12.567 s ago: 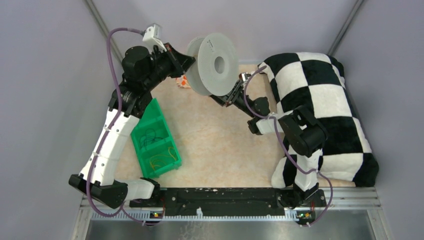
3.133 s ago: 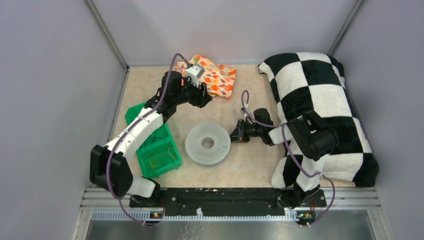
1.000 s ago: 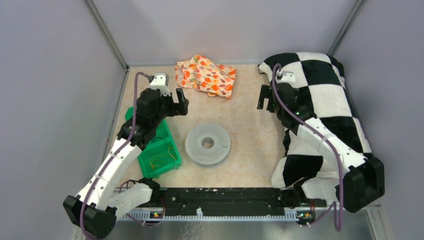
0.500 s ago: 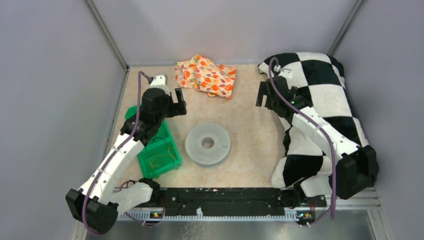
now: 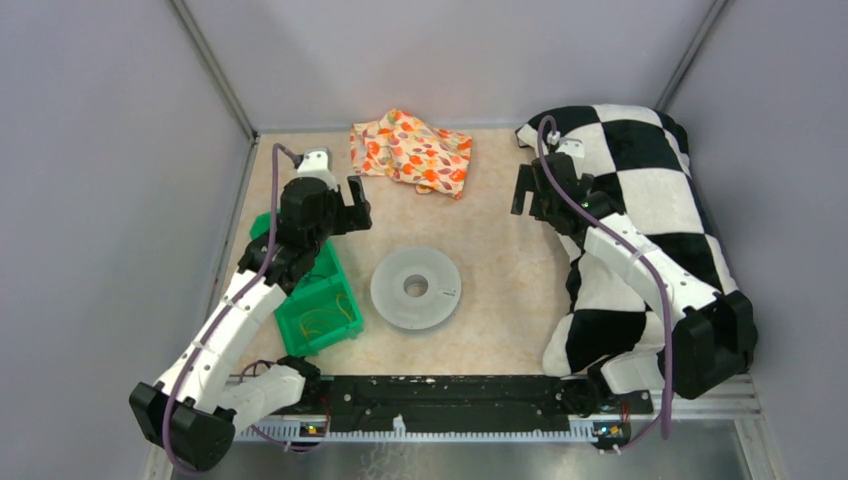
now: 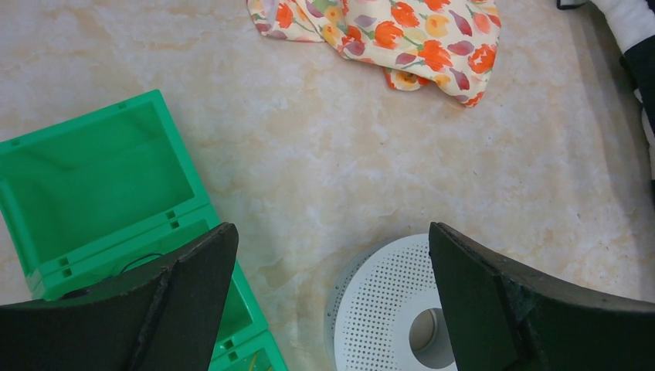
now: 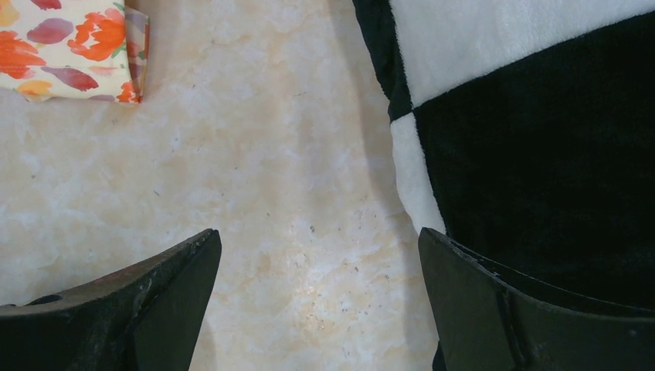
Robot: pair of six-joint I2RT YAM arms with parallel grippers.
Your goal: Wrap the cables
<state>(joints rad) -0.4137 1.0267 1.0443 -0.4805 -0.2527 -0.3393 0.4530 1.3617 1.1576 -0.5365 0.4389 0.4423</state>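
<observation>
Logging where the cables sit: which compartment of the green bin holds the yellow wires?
The compartment nearest the arm bases, showing yellow wires. The far compartment looks empty; the middle one is mostly hidden under the left arm.

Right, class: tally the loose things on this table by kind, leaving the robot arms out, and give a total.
grey spool: 1
green bin: 1
floral cloth: 1
checkered cushion: 1
bundle of yellow cables in the bin, strands too fine to count: 1
bundle of dark cable in the bin: 1
Total: 6
</observation>
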